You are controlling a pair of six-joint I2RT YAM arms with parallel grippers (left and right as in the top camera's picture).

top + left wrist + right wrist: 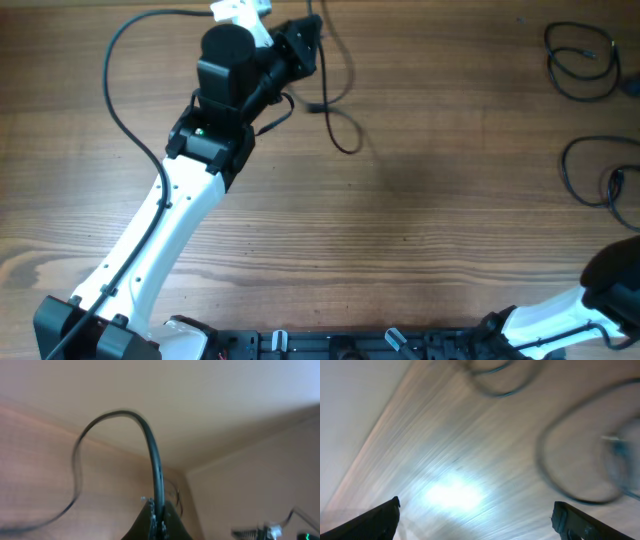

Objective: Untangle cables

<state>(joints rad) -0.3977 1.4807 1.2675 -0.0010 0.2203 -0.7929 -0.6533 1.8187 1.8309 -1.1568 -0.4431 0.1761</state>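
Observation:
One thin black cable hangs from my left gripper at the table's far edge, and its loop and small plug trail onto the wood. In the left wrist view that cable arches up out of my left gripper, whose jaws are shut on it. Two more cables lie coiled apart at the right, one at the far corner and one nearer. The right wrist view is blurred and shows my right gripper open and empty above the table, with a cable loop ahead to the right.
The left arm stretches diagonally from the near left corner to the far middle, with its own thick black wire bowing out to the left. The right arm's body sits at the near right corner. Wooden tabletop lies between them.

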